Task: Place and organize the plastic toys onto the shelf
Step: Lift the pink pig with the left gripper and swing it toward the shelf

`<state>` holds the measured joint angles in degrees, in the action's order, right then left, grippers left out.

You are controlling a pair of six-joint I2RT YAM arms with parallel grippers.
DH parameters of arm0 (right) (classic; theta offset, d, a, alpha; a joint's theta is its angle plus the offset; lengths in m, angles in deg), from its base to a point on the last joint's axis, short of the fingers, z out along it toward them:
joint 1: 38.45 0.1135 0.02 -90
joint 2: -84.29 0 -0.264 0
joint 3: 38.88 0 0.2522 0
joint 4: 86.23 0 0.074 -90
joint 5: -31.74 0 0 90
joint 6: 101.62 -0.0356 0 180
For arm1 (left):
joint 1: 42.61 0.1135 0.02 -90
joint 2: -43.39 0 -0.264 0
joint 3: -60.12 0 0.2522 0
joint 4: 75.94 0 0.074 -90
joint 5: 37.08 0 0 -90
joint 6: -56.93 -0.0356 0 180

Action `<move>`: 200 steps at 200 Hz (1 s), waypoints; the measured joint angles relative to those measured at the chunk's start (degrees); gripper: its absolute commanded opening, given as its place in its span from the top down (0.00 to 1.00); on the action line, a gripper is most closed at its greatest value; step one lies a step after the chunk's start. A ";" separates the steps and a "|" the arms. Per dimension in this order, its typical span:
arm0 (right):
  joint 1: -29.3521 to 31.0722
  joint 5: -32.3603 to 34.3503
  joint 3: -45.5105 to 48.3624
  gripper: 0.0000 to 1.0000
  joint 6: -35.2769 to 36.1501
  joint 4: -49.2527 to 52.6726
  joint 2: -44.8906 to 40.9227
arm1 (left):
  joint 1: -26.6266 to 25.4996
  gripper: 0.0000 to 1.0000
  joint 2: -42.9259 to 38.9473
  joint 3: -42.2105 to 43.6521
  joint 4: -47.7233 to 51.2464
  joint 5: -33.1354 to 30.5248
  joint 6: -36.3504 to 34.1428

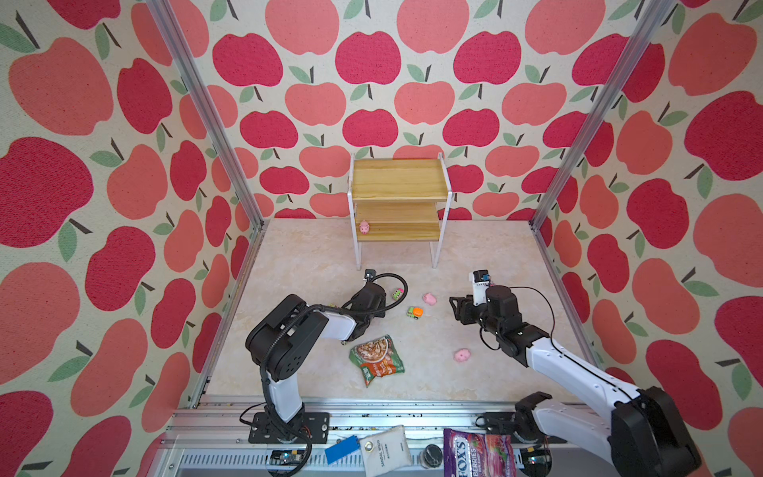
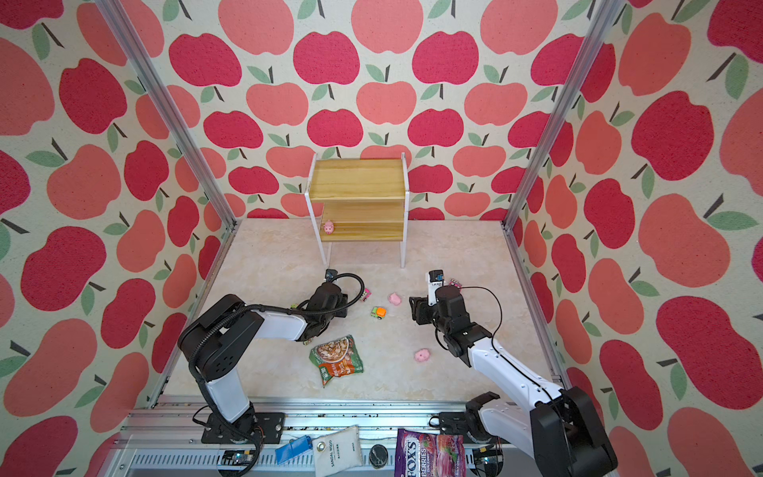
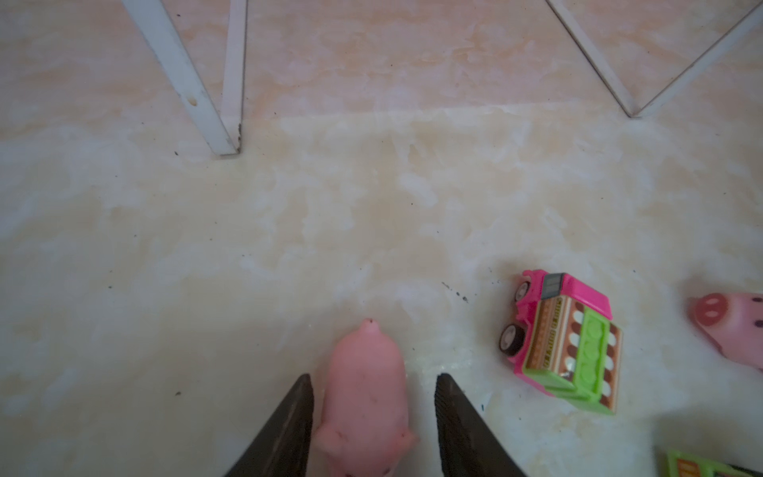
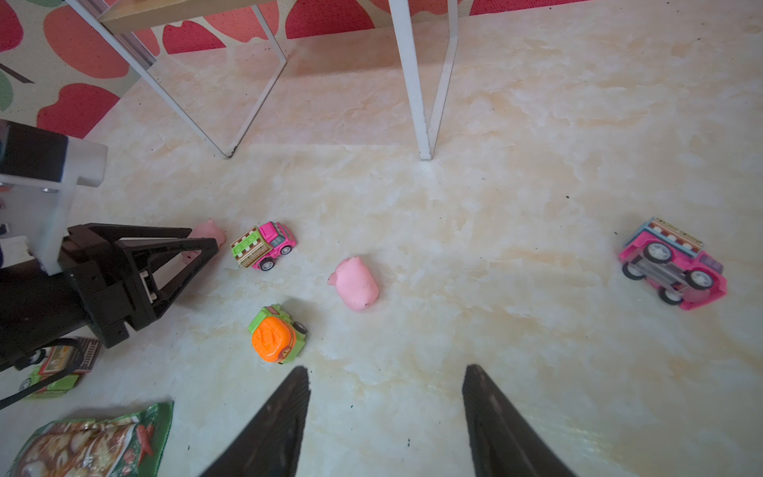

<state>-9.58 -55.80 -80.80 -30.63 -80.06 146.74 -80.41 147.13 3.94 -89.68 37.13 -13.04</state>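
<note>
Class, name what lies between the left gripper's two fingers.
A pink pig lies between the left gripper's fingers, as the left wrist view shows.

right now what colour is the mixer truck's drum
Orange; the mixer truck shows best in the right wrist view.

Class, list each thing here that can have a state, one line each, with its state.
left gripper: open, low at the table
straddled pig: lying on the table inside that gripper
right gripper: open, empty
shelf: upright, top board bare
shelf pig: standing on the lower board
pink truck: overturned, wheels showing
pink-and-green truck: upright
orange-and-green truck: upright
middle pig: lying on its side
snack packet: flat on the table
</note>
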 measured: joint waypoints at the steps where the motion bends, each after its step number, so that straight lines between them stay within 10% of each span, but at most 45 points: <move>1: 0.00 0.00 0.02 0.37 0.00 -0.02 0.02 | 0.00 0.50 0.00 0.07 -0.17 -0.02 -0.02; 123: 0.00 -0.17 0.87 0.37 0.79 -3.15 -0.17 | -2.25 0.60 1.29 7.50 -12.68 -1.75 -1.46; 200: 0.00 -0.20 1.51 0.37 0.79 -4.39 0.35 | -2.56 0.91 1.27 8.74 -16.09 -1.99 -2.36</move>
<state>-9.58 -56.00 -79.29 -29.84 -84.45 147.09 -82.97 148.40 12.69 -105.77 35.14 -15.40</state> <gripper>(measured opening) 0.634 0.123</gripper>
